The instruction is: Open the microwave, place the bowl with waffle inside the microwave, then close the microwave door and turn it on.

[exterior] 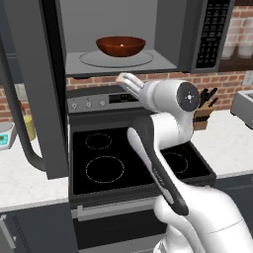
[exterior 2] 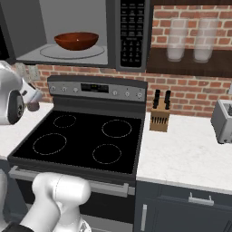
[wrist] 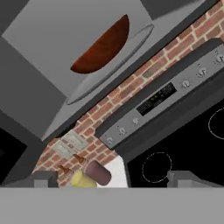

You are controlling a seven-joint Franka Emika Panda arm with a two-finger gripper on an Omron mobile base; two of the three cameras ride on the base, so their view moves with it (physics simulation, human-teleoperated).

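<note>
bowl: reddish-brown bowl (exterior: 120,46) sits on the glass turntable (exterior: 116,59) inside the microwave (exterior 2: 81,31), roughly centred on the plate
waffle: can't make it out from these angles, the bowl's wall hides the inside
microwave door: door (exterior: 37,89) swung fully open to the left, curved bar handle (exterior: 17,118) facing the camera in the left base view
button panel: panel (exterior 2: 132,32) on the microwave's right side, dark, keys too small to read
hand: hand (exterior: 129,83) sits below the microwave opening, in front of the stove's back panel (exterior 2: 97,89), empty; finger tips (wrist: 43,178) wide apart at the bottom of the hand view
bowl vs hand: bowl is above the hand and further back, well apart, no contact; in the hand view it shows tilted at upper left
stove: black cooktop (exterior 2: 81,140) under the arm, four ring marks
desk left: yellow canister (wrist: 82,180) and maroon canister (wrist: 98,172) lie just beside each other near the brick wall
desk right: knife block (exterior 2: 160,115) by the stove, toaster (exterior 2: 223,120) at the far edge
</note>
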